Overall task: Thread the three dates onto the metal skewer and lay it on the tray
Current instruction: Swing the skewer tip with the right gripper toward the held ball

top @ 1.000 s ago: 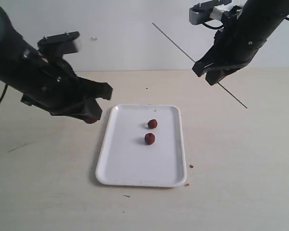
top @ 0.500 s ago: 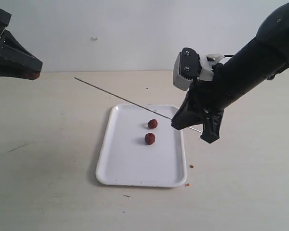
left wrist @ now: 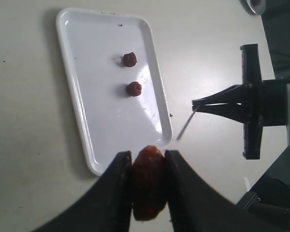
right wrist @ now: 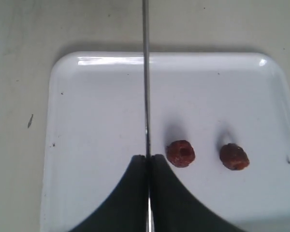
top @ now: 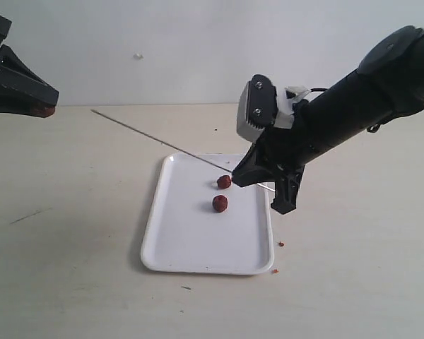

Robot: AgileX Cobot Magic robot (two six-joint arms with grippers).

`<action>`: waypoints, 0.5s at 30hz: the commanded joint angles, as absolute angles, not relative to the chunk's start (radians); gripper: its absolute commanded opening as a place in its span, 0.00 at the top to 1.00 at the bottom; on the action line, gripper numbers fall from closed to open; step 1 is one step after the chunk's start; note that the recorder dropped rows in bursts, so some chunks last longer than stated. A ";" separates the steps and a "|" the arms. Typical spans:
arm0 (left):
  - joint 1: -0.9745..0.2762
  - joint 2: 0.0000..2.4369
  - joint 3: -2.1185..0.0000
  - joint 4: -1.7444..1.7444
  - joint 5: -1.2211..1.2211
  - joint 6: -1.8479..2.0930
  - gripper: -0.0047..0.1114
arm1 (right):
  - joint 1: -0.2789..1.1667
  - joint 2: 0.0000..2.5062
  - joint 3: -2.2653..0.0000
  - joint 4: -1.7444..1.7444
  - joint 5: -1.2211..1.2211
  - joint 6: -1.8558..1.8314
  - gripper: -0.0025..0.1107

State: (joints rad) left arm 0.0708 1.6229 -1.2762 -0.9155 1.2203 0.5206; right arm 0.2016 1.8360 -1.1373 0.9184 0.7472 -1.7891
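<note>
My right gripper [top: 242,176] [right wrist: 148,157] is shut on the metal skewer [top: 155,140] [right wrist: 145,72], which slants up and to the left over the white tray [top: 191,254] [right wrist: 111,87] [left wrist: 82,96]. Two dates [top: 224,181] [top: 220,203] [right wrist: 180,153] [right wrist: 234,156] [left wrist: 130,59] [left wrist: 134,88] lie on the tray, just beside the right fingertips. My left gripper [top: 46,109] [left wrist: 148,157] is high at the far left, shut on the third date [left wrist: 148,181], whose red tip [top: 47,111] shows between the fingers.
The tray lies on a pale beige tabletop [top: 353,268] in front of a white wall. Tiny reddish crumbs [top: 280,244] lie off the tray's right front corner. The right arm [top: 353,99] reaches in from the upper right.
The right gripper came down from the upper right to the tray's right side with the skewer, now pointing left. The left arm swung away from the tray to the far left with its date.
</note>
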 commanded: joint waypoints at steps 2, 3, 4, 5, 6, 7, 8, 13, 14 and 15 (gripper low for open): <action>0.068 1.620 -1.283 -0.928 1.221 0.517 0.74 | 0.281 1.861 -1.135 0.956 0.614 -1.796 0.98; 0.068 1.620 -1.283 -0.925 1.221 0.517 0.74 | 0.288 1.861 -1.135 0.961 0.598 -1.796 0.98; 0.068 1.620 -1.283 -0.920 1.221 0.517 0.74 | 0.290 1.861 -1.135 0.967 0.577 -1.794 0.98; 0.068 1.620 -1.283 -0.916 1.221 0.517 0.74 | 0.292 1.861 -1.135 0.969 0.577 -1.794 0.98; 0.068 1.620 -1.283 -0.913 1.221 0.517 0.74 | 0.292 1.861 -1.135 0.978 0.569 -1.794 0.98; 0.068 1.620 -1.283 -0.909 1.221 0.517 0.74 | 0.292 1.861 -1.135 0.993 0.547 -1.794 0.98; 0.068 1.620 -1.283 -0.908 1.221 0.517 0.74 | 0.292 1.861 -1.135 0.993 0.527 -1.786 0.98; 0.068 1.620 -1.264 -0.915 1.221 0.517 0.74 | 0.292 1.861 -1.135 0.996 0.542 -1.787 0.98; 0.068 1.622 -1.262 -0.915 1.221 0.520 0.74 | 0.292 1.861 -1.135 0.994 0.547 -1.787 0.98; 0.068 1.622 -1.260 -0.915 1.221 0.520 0.74 | 0.292 1.861 -1.135 0.994 0.550 -1.787 0.98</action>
State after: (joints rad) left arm 0.0708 1.6229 -1.2693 -0.9026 1.2203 0.5206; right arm 0.2901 1.8636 -1.1373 0.9824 0.5371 -1.7843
